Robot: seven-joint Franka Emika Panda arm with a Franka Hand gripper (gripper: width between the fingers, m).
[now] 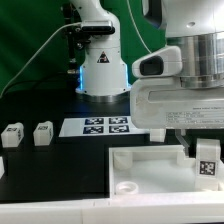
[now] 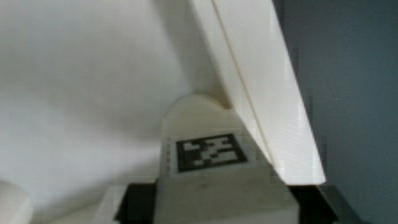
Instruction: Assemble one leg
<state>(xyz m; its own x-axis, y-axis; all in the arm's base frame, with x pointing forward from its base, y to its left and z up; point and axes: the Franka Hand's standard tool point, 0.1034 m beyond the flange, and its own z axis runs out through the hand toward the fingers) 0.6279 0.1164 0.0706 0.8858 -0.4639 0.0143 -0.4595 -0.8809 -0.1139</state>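
Observation:
My gripper (image 1: 203, 150) is shut on a leg (image 1: 208, 164), a small white block with a black-and-white tag, at the exterior view's right. It holds the leg over the right side of the large white tray (image 1: 145, 172). In the wrist view the leg (image 2: 215, 150) sits between the two black fingers (image 2: 143, 204), and its tip touches or nearly touches the tray's raised rim (image 2: 249, 70). The gripper (image 2: 217, 206) grips the leg's near end. Two more legs (image 1: 12, 135) (image 1: 42, 133) stand loose on the black table at the exterior view's left.
The marker board (image 1: 104, 126) lies flat on the table behind the tray. The arm's white base (image 1: 102, 66) stands at the back, with cables beside it. The tray's flat floor (image 2: 89, 100) fills much of the wrist view.

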